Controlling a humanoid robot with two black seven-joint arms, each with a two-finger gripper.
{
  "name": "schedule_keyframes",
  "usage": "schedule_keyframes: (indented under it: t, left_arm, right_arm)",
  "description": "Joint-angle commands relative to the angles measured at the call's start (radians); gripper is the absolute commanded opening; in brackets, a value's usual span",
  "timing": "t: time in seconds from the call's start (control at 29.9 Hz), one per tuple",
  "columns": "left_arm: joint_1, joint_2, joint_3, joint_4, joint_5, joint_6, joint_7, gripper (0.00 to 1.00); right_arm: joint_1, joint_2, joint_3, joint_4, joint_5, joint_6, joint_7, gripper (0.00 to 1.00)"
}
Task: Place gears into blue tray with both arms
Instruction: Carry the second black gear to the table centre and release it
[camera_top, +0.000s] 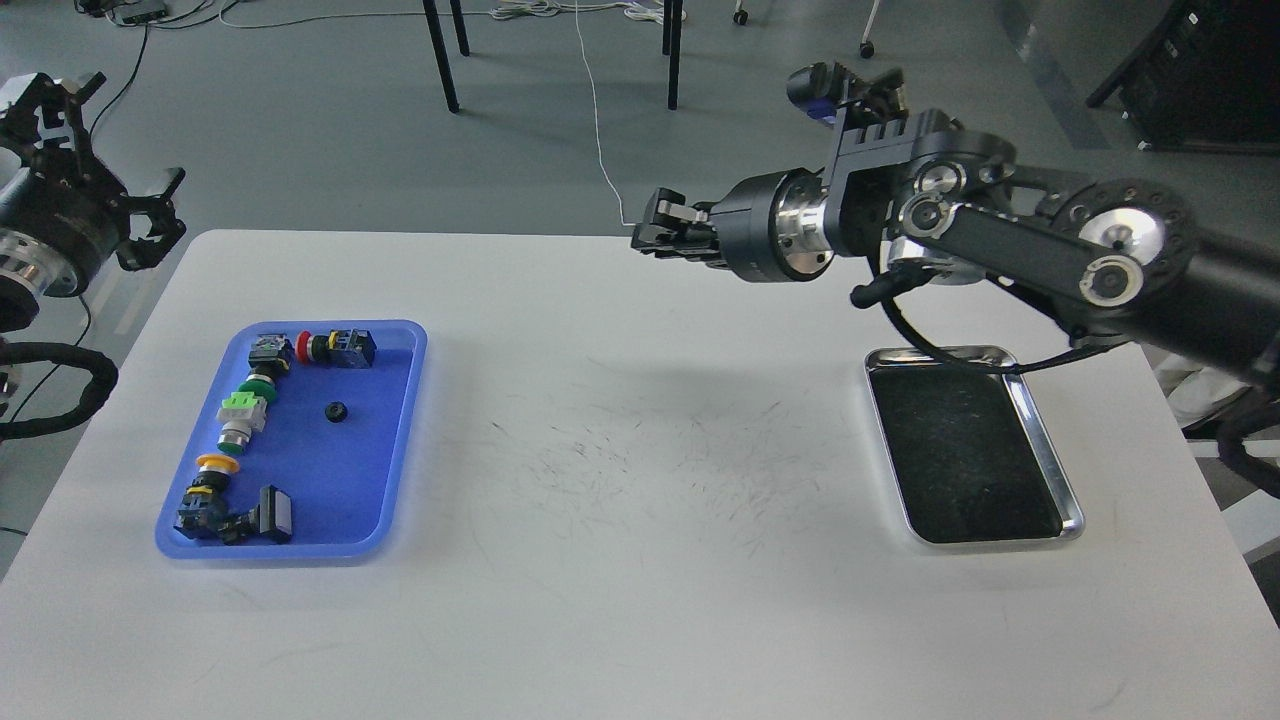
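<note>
Our left gripper (150, 225) hangs off the table's (640, 420) left edge, fingers spread, holding nothing. Just right of it and nearer us, the blue tray (395, 430) holds one small black gear (335, 411) beside a column of push-button switches (245, 415). Farther right, our right gripper (648, 238) points left; its fingers are shut. Right of it and nearer us, the steel tray (1045, 420) holds a black mat.

A gear (335, 411) lay in the blue tray (400, 440) at frame left; the steel tray (1040, 440) sat at right.
</note>
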Motion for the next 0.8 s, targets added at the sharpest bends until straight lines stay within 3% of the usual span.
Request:
schedule_keyframes:
  t: [0.0,0.2,0.47,0.77]
  left_arm:
    - [0.000,-0.002,-0.002,0.012,-0.001,0.002,-0.003,0.98]
    - [-0.006,-0.003,-0.005,0.043,-0.001,0.002,-0.003,0.98]
    - [-0.006,-0.002,-0.003,0.046,-0.001,0.002,-0.003,0.98]
    - [-0.007,-0.002,-0.003,0.046,0.000,0.002,-0.003,0.98]
  right_arm:
    - [-0.080,0.232,0.042,-0.115,0.003,-0.023,0.016,0.01]
    - [-0.257,0.232,0.048,-0.303,0.002,-0.025,0.042,0.02]
    - [-0.388,0.232,0.044,-0.290,0.006,-0.023,0.074,0.02]
    - [-0.426,0.232,0.037,-0.218,0.003,-0.023,0.077,0.06]
